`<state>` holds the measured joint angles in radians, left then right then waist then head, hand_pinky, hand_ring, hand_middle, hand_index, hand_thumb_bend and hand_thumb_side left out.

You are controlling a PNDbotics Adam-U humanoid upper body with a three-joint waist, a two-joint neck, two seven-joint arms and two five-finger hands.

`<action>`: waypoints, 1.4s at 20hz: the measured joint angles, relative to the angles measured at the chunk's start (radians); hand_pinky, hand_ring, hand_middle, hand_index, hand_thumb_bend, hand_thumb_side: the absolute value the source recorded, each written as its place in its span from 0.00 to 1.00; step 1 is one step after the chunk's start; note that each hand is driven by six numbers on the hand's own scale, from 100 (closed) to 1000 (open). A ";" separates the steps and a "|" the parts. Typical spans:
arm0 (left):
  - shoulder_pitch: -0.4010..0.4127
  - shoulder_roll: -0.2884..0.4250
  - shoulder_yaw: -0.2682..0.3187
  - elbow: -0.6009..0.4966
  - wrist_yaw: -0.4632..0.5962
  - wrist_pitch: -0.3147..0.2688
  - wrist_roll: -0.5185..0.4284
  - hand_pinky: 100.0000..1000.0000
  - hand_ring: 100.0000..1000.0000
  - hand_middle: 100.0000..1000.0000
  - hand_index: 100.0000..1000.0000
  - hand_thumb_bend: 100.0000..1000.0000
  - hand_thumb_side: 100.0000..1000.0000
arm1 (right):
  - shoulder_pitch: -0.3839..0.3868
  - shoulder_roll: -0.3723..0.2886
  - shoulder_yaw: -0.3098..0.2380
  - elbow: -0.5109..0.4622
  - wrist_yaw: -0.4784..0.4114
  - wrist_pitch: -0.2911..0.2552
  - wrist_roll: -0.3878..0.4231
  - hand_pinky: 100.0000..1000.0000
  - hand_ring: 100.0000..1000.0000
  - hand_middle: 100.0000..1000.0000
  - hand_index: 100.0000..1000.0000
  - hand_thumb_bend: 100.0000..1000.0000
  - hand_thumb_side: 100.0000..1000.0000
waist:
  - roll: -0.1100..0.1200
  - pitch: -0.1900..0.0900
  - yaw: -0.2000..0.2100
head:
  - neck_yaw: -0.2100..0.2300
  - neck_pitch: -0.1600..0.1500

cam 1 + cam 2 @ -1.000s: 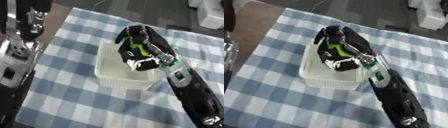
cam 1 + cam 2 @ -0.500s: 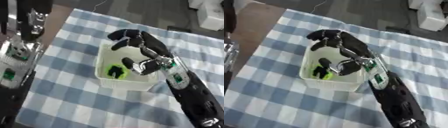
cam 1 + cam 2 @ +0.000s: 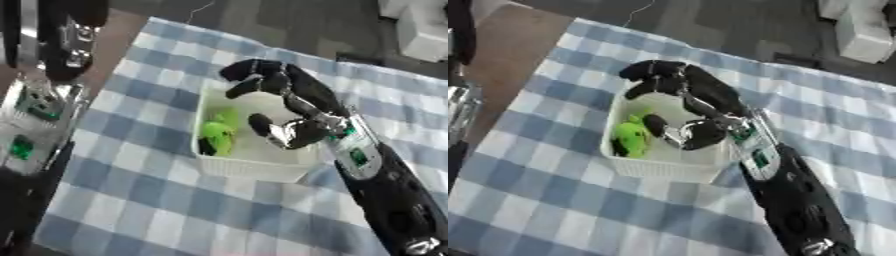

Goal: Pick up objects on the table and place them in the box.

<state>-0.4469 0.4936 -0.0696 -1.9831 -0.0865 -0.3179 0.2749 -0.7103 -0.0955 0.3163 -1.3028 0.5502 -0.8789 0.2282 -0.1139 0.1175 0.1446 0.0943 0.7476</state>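
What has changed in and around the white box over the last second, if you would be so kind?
The right hand has let go of the green object: a second ago its fingers were curled round it above the white box; now they are spread and empty over the box, and the object lies inside, toward the box's left side. The box has stayed where it was on the checked cloth, and the left arm remains at the left edge.

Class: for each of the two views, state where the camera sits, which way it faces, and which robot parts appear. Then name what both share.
Left eye view: in the head, facing down at the white box; right robot hand above it, left arm at the left edge.
Right eye view: beside it, same aim; left arm barely shows.
Shared: box, green object, checked cloth.
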 measured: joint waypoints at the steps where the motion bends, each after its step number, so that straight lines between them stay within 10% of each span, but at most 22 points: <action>1: 0.002 0.000 0.000 0.000 0.000 0.001 0.001 0.39 0.83 0.92 0.99 0.42 0.74 | 0.025 -0.023 -0.005 -0.001 -0.035 0.007 -0.002 0.41 0.71 0.76 0.84 0.00 0.85 | 0.000 -0.002 -0.003 | 0.007 -0.008; 3: 0.005 0.001 0.001 0.000 -0.001 0.004 0.004 0.38 0.83 0.91 0.98 0.42 0.74 | 0.077 -0.083 -0.017 -0.022 -0.158 0.040 -0.015 0.26 0.65 0.74 0.89 0.00 0.82 | 0.000 -0.003 -0.008 | 0.026 -0.029; 7: 0.032 0.005 0.007 0.000 -0.009 0.007 0.010 0.34 0.82 0.91 0.98 0.42 0.74 | 0.198 -0.191 -0.105 -0.201 -0.507 0.197 -0.096 0.25 0.56 0.65 0.87 0.00 0.84 | 0.000 -0.003 -0.037 | 0.096 -0.087; 8: 0.041 0.009 0.007 0.000 -0.011 0.007 0.012 0.33 0.82 0.91 0.98 0.44 0.72 | 0.218 -0.188 -0.142 -0.263 -0.591 0.250 -0.125 0.22 0.49 0.59 0.83 0.00 0.98 | 0.002 -0.003 -0.043 | 0.114 -0.097; 9: 0.049 0.010 0.009 0.000 -0.015 0.008 0.013 0.31 0.82 0.91 0.97 0.42 0.74 | 0.231 -0.178 -0.183 -0.331 -0.669 0.300 -0.160 0.00 0.24 0.45 0.78 0.00 0.79 | 0.005 -0.003 -0.050 | 0.131 -0.106; 10: 0.058 0.010 0.009 0.000 -0.019 0.008 0.013 0.31 0.82 0.91 0.97 0.42 0.74 | 0.239 -0.161 -0.225 -0.410 -0.741 0.340 -0.204 0.00 0.31 0.49 0.79 0.00 0.80 | 0.008 -0.003 -0.058 | 0.144 -0.112; 12: 0.069 0.010 0.009 0.000 -0.028 0.008 0.013 0.31 0.82 0.91 0.97 0.42 0.74 | 0.253 -0.130 -0.298 -0.549 -0.844 0.379 -0.297 0.00 0.10 0.29 0.66 0.00 0.76 | 0.017 -0.003 -0.070 | 0.157 -0.120; 15: 0.079 0.010 0.009 0.000 -0.033 0.004 0.017 0.32 0.80 0.89 0.94 0.39 0.75 | 0.252 -0.106 -0.357 -0.646 -0.908 0.328 -0.413 0.00 0.03 0.16 0.48 0.00 0.73 | 0.023 -0.002 -0.079 | 0.155 -0.120; 28: 0.101 0.010 0.006 0.000 -0.030 -0.074 0.087 0.33 0.74 0.83 0.87 0.23 0.84 | 0.250 -0.117 -0.355 -0.679 -0.895 0.088 -0.439 0.00 0.00 0.14 0.41 0.00 0.68 | 0.028 0.011 -0.107 | 0.084 -0.134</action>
<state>-0.3461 0.5032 -0.0634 -1.9832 -0.1160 -0.3921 0.3622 -0.4602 -0.2123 -0.0389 -1.9814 -0.3445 -0.7914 -0.2109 -0.0857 0.1286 0.0373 0.1784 0.6139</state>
